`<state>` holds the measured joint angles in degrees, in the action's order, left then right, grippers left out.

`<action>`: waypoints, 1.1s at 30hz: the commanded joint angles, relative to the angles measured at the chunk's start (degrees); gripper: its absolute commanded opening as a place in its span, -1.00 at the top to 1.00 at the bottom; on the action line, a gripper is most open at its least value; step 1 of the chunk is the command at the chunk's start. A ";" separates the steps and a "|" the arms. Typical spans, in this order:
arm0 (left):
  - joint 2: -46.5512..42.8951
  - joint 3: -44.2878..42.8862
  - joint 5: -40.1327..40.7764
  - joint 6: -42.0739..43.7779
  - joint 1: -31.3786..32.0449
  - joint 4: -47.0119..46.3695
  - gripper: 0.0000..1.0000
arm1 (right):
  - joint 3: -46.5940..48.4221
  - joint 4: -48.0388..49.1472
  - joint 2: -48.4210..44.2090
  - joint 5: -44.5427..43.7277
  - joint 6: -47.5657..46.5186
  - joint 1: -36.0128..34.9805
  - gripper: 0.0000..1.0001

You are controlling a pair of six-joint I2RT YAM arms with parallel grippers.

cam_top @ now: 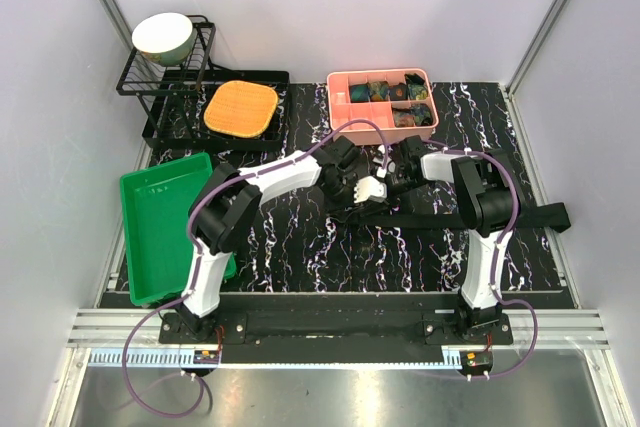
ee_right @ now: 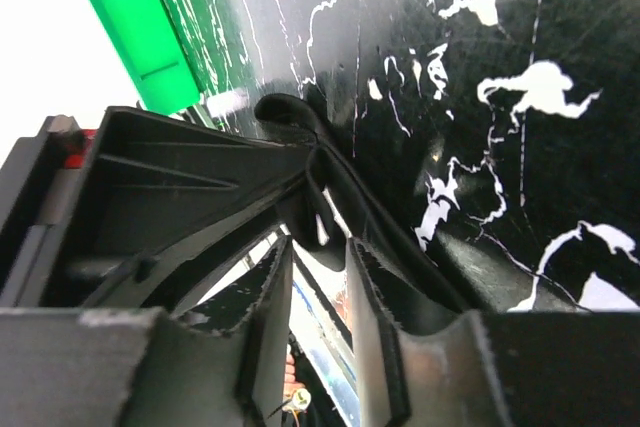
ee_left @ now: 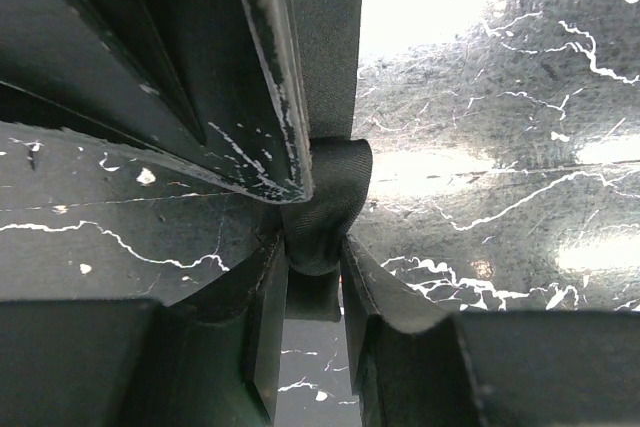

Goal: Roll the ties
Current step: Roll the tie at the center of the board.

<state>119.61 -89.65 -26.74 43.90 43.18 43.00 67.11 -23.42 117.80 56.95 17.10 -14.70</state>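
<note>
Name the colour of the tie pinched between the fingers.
The tie is plain black, clearest in the left wrist view.

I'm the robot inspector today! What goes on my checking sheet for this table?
Surface: black tabletop with white veins.
Job's things: one black tie lies across the table's right half; rolled ties sit in a pink bin.
Clutter: green tray, orange pad, bowl on a black wire rack.
Grippers: left gripper and right gripper meet mid-table, both jaws shut on the black tie.
Cables: purple cables, one arching near the pink bin.
Surroundings: white walls, metal frame.
</note>
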 commanded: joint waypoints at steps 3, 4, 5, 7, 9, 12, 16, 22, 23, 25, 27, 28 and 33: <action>1.15 -2.64 0.37 -1.01 0.15 0.50 0.41 | -0.84 2.15 -1.25 2.81 1.53 -0.51 0.34; 1.15 -2.64 0.46 -1.10 0.24 0.50 0.41 | -1.10 1.98 -1.60 2.90 1.53 -0.59 0.30; 1.15 -2.64 0.64 -1.27 0.24 0.68 0.41 | -1.45 1.80 -2.22 2.91 1.36 -0.59 0.21; 1.15 -2.55 0.55 -1.27 0.24 0.68 0.41 | -2.07 1.45 -2.48 2.56 1.09 -0.68 0.19; 1.24 -2.73 0.55 -1.62 0.15 0.68 0.41 | -2.42 1.19 -1.96 2.20 0.74 -0.77 0.19; 1.50 -2.90 0.46 -1.80 0.24 0.68 0.41 | -2.34 1.27 -1.43 1.68 0.39 -0.86 0.24; 1.59 -3.08 0.64 -1.54 0.15 0.68 0.41 | -0.84 1.62 -0.64 0.80 0.12 -1.12 0.39; 1.76 -3.17 0.55 -2.50 -0.11 0.94 0.28 | 0.47 0.84 -0.38 -1.22 -0.40 -1.12 0.89; 1.50 -3.17 0.29 -2.85 -0.11 1.03 0.18 | 0.56 -0.30 -0.20 -1.83 -1.10 -1.12 1.00; 0.98 -2.64 -0.41 -3.20 -0.72 1.03 0.00 | 0.91 -1.36 0.24 -4.56 -1.89 -1.03 1.00; -0.42 -2.03 -1.20 -3.73 -1.51 0.68 -0.21 | 1.18 -3.03 0.68 -7.01 -2.78 -1.12 1.00; -1.13 -0.72 -1.21 -3.82 -2.21 -0.45 -0.24 | 1.35 -3.38 1.37 -7.55 -3.04 -1.12 1.00; -5.35 4.38 0.10 -0.93 -3.71 -4.85 -0.36 | 2.76 -5.67 2.87 -9.92 -4.36 -1.03 1.00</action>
<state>119.50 -88.29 -27.00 40.69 41.06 41.65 67.68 -26.50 119.17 51.90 15.38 -15.14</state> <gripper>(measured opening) 0.669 0.012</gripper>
